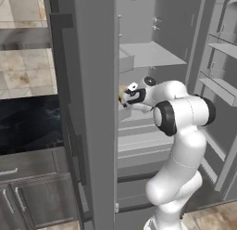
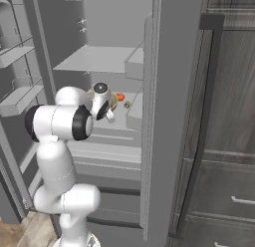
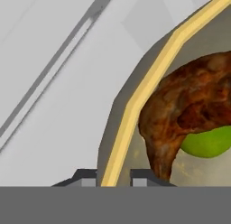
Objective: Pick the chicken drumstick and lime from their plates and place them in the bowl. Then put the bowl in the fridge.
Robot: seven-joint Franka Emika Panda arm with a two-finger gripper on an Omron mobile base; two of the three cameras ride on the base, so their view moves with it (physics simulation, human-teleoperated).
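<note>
Claw (image 3: 115, 177): we find it clenched on the bowl (image 3: 135, 105) rim.
Bowl: we note drumstick (image 3: 189, 110) and lime (image 3: 207, 142) inside.

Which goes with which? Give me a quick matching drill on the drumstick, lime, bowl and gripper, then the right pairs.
Things:
1. chicken drumstick
2. lime
3. bowl
4. gripper

States:
A. shut on the bowl's rim
B. green, partly under the meat
C. reddish-brown, lying inside the bowl
D. tan-rimmed, over a pale fridge shelf

Pairs: 1-C, 2-B, 3-D, 4-A
</note>
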